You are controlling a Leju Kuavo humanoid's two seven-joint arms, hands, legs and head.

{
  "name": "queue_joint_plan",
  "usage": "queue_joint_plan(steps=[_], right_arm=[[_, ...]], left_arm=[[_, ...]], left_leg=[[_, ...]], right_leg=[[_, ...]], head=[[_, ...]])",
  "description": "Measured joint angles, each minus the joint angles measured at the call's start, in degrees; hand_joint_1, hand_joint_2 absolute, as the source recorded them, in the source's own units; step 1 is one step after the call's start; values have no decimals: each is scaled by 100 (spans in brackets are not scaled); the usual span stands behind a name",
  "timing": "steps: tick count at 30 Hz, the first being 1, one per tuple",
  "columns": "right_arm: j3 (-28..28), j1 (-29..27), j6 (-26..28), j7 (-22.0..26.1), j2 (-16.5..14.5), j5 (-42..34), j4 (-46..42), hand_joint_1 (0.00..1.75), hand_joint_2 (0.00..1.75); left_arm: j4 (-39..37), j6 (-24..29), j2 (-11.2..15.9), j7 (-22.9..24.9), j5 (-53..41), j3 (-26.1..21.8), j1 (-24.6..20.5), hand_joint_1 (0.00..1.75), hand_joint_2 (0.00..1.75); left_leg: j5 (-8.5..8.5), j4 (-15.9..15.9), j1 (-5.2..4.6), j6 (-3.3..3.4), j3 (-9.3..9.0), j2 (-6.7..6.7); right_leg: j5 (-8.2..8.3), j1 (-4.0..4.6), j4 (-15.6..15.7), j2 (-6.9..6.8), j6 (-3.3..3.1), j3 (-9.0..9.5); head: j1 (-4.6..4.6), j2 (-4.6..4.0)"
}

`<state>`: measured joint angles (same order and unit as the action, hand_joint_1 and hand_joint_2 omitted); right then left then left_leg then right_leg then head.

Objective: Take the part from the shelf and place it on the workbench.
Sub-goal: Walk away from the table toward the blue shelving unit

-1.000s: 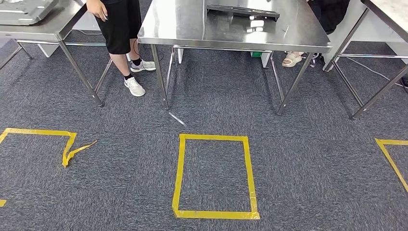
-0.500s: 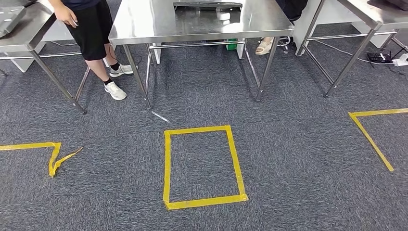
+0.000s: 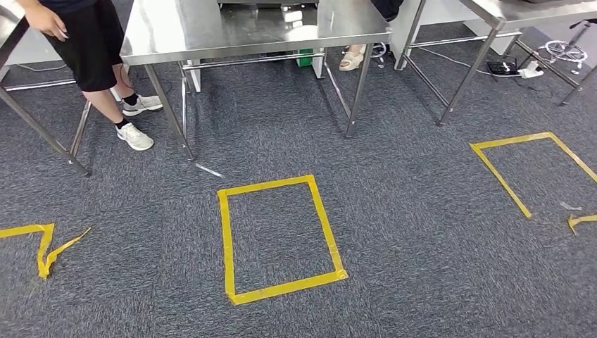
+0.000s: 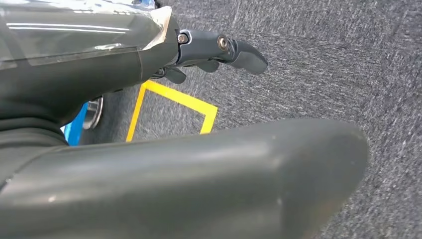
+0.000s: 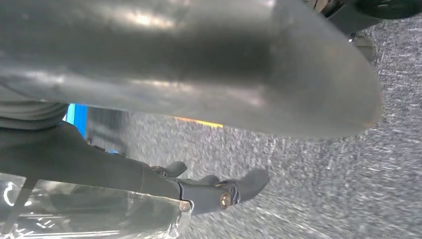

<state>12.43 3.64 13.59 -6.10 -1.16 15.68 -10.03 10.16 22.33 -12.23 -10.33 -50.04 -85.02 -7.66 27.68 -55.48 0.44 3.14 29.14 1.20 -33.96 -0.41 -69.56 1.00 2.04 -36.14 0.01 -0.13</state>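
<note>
left hand (image 4: 209, 52): fingers extended, holding nothing; right hand (image 5: 219, 191): fingers extended, holding nothing

Bright even light, glare on the steel table (image 3: 176, 32); right wrist view motion-blurred.

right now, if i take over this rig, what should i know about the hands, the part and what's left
Left robot hand: hangs over the grey carpet, fingers apart, holding nothing.
Right robot hand: likewise low and empty.
Things: the head view looks down at a yellow tape rectangle, with a stainless steel table beyond it and a person beside that table.
Done: cannot tell; no part is in either hand.
Left: probably find the shelf, take the part and set it on the workbench.
</note>
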Motion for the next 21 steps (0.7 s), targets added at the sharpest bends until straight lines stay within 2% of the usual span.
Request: queue_joint_plan(steps=[1, 2, 3, 4, 5, 6, 7, 8, 10, 11, 12, 14, 15, 16, 17, 18, 19, 20, 21], right_arm=[[-1, -8, -2, -5, 2, 3, 0, 0, 0], [-1, -19, -5, -12, 4, 7, 0, 0, 0], [-1, -29, -9, -17, 9, 10, 0, 0, 0], [-1, -33, -13, -21, 14, 14, 0, 0, 0], [-1, -27, -14, -24, 14, 16, 0, 0, 0], [-1, -17, -15, -23, 14, 16, 0, 0, 0], [-1, -9, -15, -22, 10, 17, 0, 0, 0], [-1, -6, -15, -22, 7, 17, 0, 0, 0], [-1, -19, -15, -25, 6, 18, 1, 0, 0], [-1, -26, -16, -31, 8, 21, 1, 0, 0], [-1, -26, -17, -38, 7, 25, 2, 0, 0], [-2, -12, -23, -49, -1, 34, 1, 0, 0], [-2, -7, -26, -50, -6, 38, 1, 0, 0], [-3, -8, -28, -50, -10, 42, 1, 0, 0], [-3, -13, -29, -51, -13, 45, 2, 0, 0], [-3, -17, -30, -53, -13, 47, 2, 0, 0], [-3, -18, -32, -55, -16, 47, 2, 0, 0], [-3, -15, -34, -57, -20, 47, 2, 0, 0], [-3, -2, -37, -59, -24, 47, 2, 0, 0]], left_arm=[[0, 1, -1, 1, -4, 1, 3, 0, 0], [0, 1, -1, 1, -10, 3, 4, 0, 0], [0, 1, -4, 1, -15, 5, 3, 0, 0], [0, 1, -8, 1, -19, 7, 2, 0, 0], [0, 1, -11, 1, -20, 9, 0, 0, 0], [0, 2, -14, 1, -21, 10, -1, 0, 0], [1, 2, -15, 0, -21, 10, -3, 0, 0], [1, 3, -15, -1, -21, 12, -6, 0, 0], [1, 4, -16, 0, -23, 16, -15, 0, 0], [1, 7, -16, 0, -25, 19, -19, 0, 0], [1, 14, -17, 0, -27, 20, -20, 0, 0], [1, 31, -17, 1, -30, 22, -13, 0, 0], [0, 37, -17, 1, -30, 22, -8, 0, 0], [0, 40, -16, 2, -30, 22, -2, 0, 0], [0, 42, -14, 3, -33, 22, 2, 0, 0], [1, 43, -13, 5, -36, 22, 4, 0, 0], [1, 43, -12, 7, -40, 23, 5, 0, 0], [2, 43, -11, 8, -44, 23, 6, 0, 0], [2, 43, -10, 10, -46, 25, 7, 0, 0]], left_leg=[[-2, -2, -2, 2, 8, 73], [-3, -5, -1, 1, 11, 141], [-1, -8, 1, -3, 8, 205], [4, -15, 3, -13, 1, 267], [14, -28, -10, -34, -4, 324], [29, -43, -26, -63, -8, 378], [38, -56, -44, -96, -11, 425], [46, -63, -60, -128, -14, 471], [59, -69, -47, -192, -26, 522], [116, -121, -29, -231, -10, 436], [242, -278, -11, -266, 54, 294], [642, -937, 10, -308, 348, -22], [825, -1337, 12, -311, 533, -86], [916, -1632, 12, -312, 676, -107], [884, -1735, 14, -307, 732, -117], [745, -1621, 19, -299, 687, -130], [531, -1315, 30, -288, 550, -177], [318, -927, 48, -273, 377, -302], [178, -573, 69, -265, 222, -444]], right_leg=[[-59, -12, -247, -16, 26, -114], [-24, -27, -272, -33, 74, -116], [93, -43, -61, -66, 135, -1], [256, -57, 324, -145, 196, 199], [404, -61, 755, -286, 233, 413], [515, -52, 1085, -388, 230, 577], [574, -40, 1278, -459, 198, 658], [589, -24, 1339, -468, 150, 667], [614, -38, 1333, -345, 57, 637], [627, -59, 1338, -288, 21, 637], [648, -80, 1344, -231, -25, 638], [683, -88, 1344, -111, -92, 614], [697, -79, 1342, -50, -118, 598], [703, -73, 1340, 16, -128, 589], [706, -69, 1337, 88, -131, 587], [708, -68, 1332, 160, -133, 590], [708, -69, 1325, 237, -131, 596], [708, -69, 1315, 313, -127, 595], [704, -48, 1290, 381, -114, 582]], head=[[-1, 0], [1, 0], [0, 0], [2, 0], [5, 0], [0, 0], [-11, 0], [-21, 0], [-36, 0], [-35, 0], [-39, 0], [-44, 0], [-43, 0], [-43, 0], [-44, 0], [-43, 0], [-44, 0], [-44, 0], [-40, 0]])
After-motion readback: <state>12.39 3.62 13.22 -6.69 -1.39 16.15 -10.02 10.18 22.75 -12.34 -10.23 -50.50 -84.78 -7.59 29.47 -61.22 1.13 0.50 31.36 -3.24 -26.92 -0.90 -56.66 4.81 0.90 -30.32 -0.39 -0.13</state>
